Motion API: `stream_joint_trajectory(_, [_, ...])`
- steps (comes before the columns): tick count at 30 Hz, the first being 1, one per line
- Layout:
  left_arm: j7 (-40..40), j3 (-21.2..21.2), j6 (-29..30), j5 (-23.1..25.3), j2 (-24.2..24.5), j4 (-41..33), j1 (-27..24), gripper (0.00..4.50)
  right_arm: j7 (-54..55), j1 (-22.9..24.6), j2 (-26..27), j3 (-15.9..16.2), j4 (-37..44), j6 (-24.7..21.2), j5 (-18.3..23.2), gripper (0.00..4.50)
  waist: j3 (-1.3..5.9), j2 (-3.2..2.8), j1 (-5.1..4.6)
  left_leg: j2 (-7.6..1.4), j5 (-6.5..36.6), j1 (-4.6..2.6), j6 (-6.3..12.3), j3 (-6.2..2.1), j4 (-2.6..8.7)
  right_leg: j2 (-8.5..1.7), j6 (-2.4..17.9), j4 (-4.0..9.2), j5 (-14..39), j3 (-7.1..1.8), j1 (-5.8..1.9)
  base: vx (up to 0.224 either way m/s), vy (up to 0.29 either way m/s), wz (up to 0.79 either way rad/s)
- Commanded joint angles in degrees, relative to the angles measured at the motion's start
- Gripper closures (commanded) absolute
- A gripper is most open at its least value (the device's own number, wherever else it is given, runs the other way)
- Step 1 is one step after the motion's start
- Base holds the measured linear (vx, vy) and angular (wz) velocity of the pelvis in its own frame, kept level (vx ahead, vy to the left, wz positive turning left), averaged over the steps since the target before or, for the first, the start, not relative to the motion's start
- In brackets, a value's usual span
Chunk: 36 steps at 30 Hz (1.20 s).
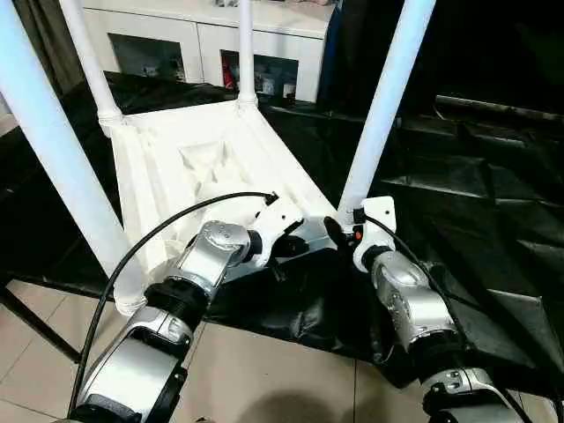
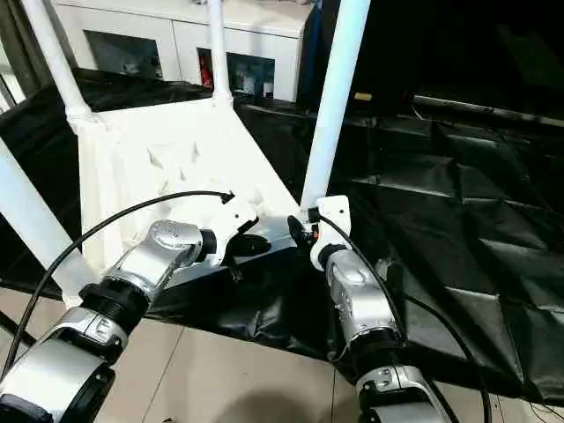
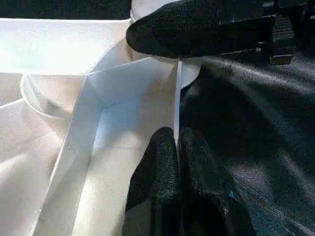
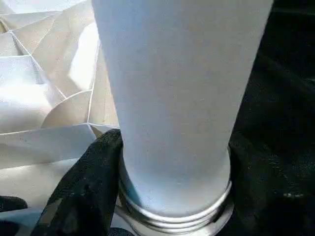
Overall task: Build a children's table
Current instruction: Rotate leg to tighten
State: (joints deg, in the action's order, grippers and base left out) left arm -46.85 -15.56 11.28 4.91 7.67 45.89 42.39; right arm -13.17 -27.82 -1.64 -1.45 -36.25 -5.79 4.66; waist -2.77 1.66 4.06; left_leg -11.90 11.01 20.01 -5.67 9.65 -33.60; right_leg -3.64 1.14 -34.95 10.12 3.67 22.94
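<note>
Right gripper [image 1: 339,231] hugs the near leg [image 1: 388,97] at its base; left gripper [image 3: 176,142] pinches the tabletop [image 1: 207,163] rim beside it, so twist slowly, keep it upright.

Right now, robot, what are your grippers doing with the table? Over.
Left gripper shut on upturned white plastic table top's rim. Right gripper around white tube leg at its threaded base. Four legs up. Nothing in the way.

You have a crinkled black plastic sheet [image 1: 476,220] across the work table above the pale tiled floor [image 1: 264,370], and a white glass-doored cabinet [image 1: 211,40] at twelve o'clock.
</note>
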Motion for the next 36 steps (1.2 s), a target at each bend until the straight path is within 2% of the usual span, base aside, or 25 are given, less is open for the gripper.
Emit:
stream_joint_trajectory(1, [1.8,-0.46,-1.35,0.67,-0.82,1.98,0.51,4.5,-6.96,-1.85,2.24,3.66,0.64,1.96,0.97,1.08,3.06,-0.42,-0.13,-0.85,14.41,-0.03,0.96,-0.19,4.34,-4.11,7.48,5.68,21.74,-2.6,-2.44,0.0,0.0,0.0])
stream_joint_trajectory(3, [-0.05,-0.42,-2.63,0.66,0.79,1.03,-0.1,4.5,-10.64,-1.94,0.5,4.27,1.91,1.27,1.63,1.02,3.09,-0.31,-0.22,-0.84,13.72,0.15,1.38,-0.18,4.29,-4.12,7.47,5.63,21.59,-2.59,-2.56,0.0,0.0,0.0])
stream_joint_trajectory(4, [-0.15,-0.41,-2.69,0.65,0.87,0.96,-0.14,4.5,-10.85,-1.94,0.4,4.31,1.98,1.22,1.68,0.72,3.14,-0.27,-0.21,-0.82,13.64,0.17,1.56,-0.19,4.25,-4.11,7.52,5.61,21.53,-2.57,-2.68,0.0,0.0,0.0])
stream_joint_trajectory(6, [-3.67,-0.42,-4.09,0.04,3.09,-0.97,-1.17,4.5,-16.77,-1.36,-2.78,5.78,4.93,-0.43,2.46,0.72,3.13,-0.16,-0.29,-0.97,12.87,0.21,1.88,-0.23,4.3,-4.14,7.88,5.48,20.57,-2.57,-2.65,0.0,0.0,0.0])
stream_joint_trajectory(8, [-6.83,-0.45,-3.55,-0.55,5.15,-2.77,-2.07,4.5,-23.58,-0.17,-6.16,7.38,8.3,-2.32,3.59,0.72,3.18,0.08,-0.44,-1.03,11.24,0.72,2.93,-0.2,4.18,-4.16,8.42,5.04,17.89,-2.61,-3.14,0.0,0.0,0.0])
stream_joint_trajectory(10, [-11.85,-0.36,-4.26,-1.79,8.18,-5.05,-3.27,4.5,-32.24,1.66,-10.97,9.46,12.37,-3.9,4.61,0.72,3.31,0.02,-0.31,-1.16,9.92,0.59,3.36,-0.19,4.02,-4.15,8.93,4.88,16.04,-2.64,-3.27,0.0,0.0,0.0])
stream_joint_trajectory(11, [-15.43,-0.6,-5.48,-2.66,9.95,-6.65,-4.21,4.5,-35.85,2.39,-13.21,10.25,13.69,-4.26,4.82,0.72,3.36,0.55,-0.23,-1.22,8.63,0.7,4.02,-0.04,3.9,-4.18,9.59,4.46,13.56,-2.72,-3.27,0.0,0.0,0.0])
stream_joint_trajectory(12, [-17.58,-0.87,-6.56,-3.14,10.93,-7.55,-4.78,4.5,-37.63,2.67,-14.2,10.45,14.07,-4.34,4.77,0.72,3.34,0.38,-0.16,-1.23,8.33,0.71,4.31,-0.1,3.91,-4.28,9.89,4.38,13.01,-2.72,-3.22,0.0,0.0,0.0])
stream_joint_trajectory(13, [-19.69,-1.01,-6.58,-3.9,11.71,-8.7,-5.4,4.5,-39.0,2.81,-14.9,10.56,14.2,-4.42,4.8,0.72,3.42,0.56,-0.28,-1.27,7.78,0.86,4.69,-0.07,3.87,-4.32,10.26,4.2,12.03,-2.71,-3.33,0.0,0.0,0.0])
stream_joint_trajectory(16, [-25.61,-1.38,-3.4,-6.42,14.66,-14.05,-7.76,4.5,-43.21,2.86,-17.39,11.49,14.3,-5.0,4.86,0.72,3.46,-0.01,-0.28,-1.56,6.72,0.28,4.46,0.06,3.86,-4.15,12.6,3.72,8.46,-2.74,-2.84,0.0,0.0,0.0])
stream_joint_trajectory(18, [-27.2,-1.55,-2.54,-6.98,15.75,-15.93,-8.64,4.5,-45.05,2.75,-18.43,12.22,14.42,-5.46,5.03,0.72,3.54,-0.15,-0.13,-1.7,6.75,-0.08,4.26,0.14,3.81,-4.09,14.0,3.28,5.77,-2.78,-2.77,0.0,0.0,0.0])
stream_joint_trajectory(19, [-28.08,-1.73,-2.26,-7.21,16.22,-16.67,-9.07,4.5,-45.59,2.71,-18.77,12.41,14.68,-5.85,5.21,0.72,3.54,-0.17,0.1,-1.65,5.9,-0.03,4.38,0.27,3.74,-3.97,14.93,2.98,3.04,-2.79,-2.9,0.0,0.0,0.0])
stream_joint_trajectory(21, [-29.16,-1.97,-1.82,-7.56,16.71,-17.54,-9.74,4.5,-46.34,2.56,-19.05,12.71,14.79,-6.4,5.38,0.72,3.47,-0.05,0.33,-1.63,5.81,-0.05,4.36,0.34,3.74,-3.96,14.95,2.98,2.6,-2.77,-2.87,0.0,0.0,0.0])
stream_joint_trajectory(23, [-29.36,-2.11,-1.8,-7.65,16.9,-17.99,-10.45,4.5,-47.37,2.55,-19.36,13.37,14.83,-6.47,4.98,0.72,3.39,0.66,0.65,-1.59,6.62,0.0,4.08,0.43,3.76,-4.15,14.43,3.1,4.4,-2.83,-3.05,0.0,0.0,0.0])
stream_joint_trajectory(27, [-28.32,-1.87,-1.61,-7.28,16.74,-18.12,-10.84,4.5,-47.72,2.38,-18.95,13.73,14.16,-6.17,4.5,1.07,3.17,0.61,0.81,-1.46,8.13,-0.04,3.04,0.39,3.85,-4.26,12.7,3.56,8.93,-2.92,-2.96,0.0,0.0,0.0])
stream_joint_trajectory(28, [-27.98,-1.81,-1.52,-7.05,16.77,-18.28,-10.86,4.5,-47.87,2.27,-18.92,13.81,14.02,-6.24,4.49,1.22,3.2,1.19,0.81,-1.46,8.14,-0.01,2.9,0.4,3.86,-4.29,12.13,3.67,9.94,-2.91,-3.0,0.0,0.0,0.0])
stream_joint_trajectory(30, [-27.77,-1.75,-1.17,-6.95,16.88,-18.75,-10.96,4.5,-48.0,2.05,-18.94,14.11,13.59,-5.94,4.12,1.32,3.2,0.88,0.89,-1.48,7.74,-0.04,2.73,0.3,3.89,-4.31,11.69,3.59,10.55,-2.94,-2.9,0.0,0.0,0.0])
stream_joint_trajectory(33, [-27.66,-1.65,-0.8,-7.09,17.0,-19.21,-11.04,4.5,-47.92,1.85,-18.88,14.14,13.27,-5.8,4.08,1.64,3.24,0.93,0.82,-1.47,7.38,-0.02,2.67,0.28,3.86,-4.18,11.77,3.48,9.51,-2.91,-2.9,0.0,0.0,0.0])
stream_joint_trajectory(36, [-27.39,-1.6,-0.69,-6.99,17.03,-19.25,-11.01,4.5,-47.97,1.78,-18.81,13.98,13.1,-5.8,4.18,1.73,3.32,1.04,0.87,-1.41,6.48,-0.01,3.06,0.32,3.77,-4.17,12.19,3.28,7.86,-2.89,-2.94,0.0,0.0,0.0])
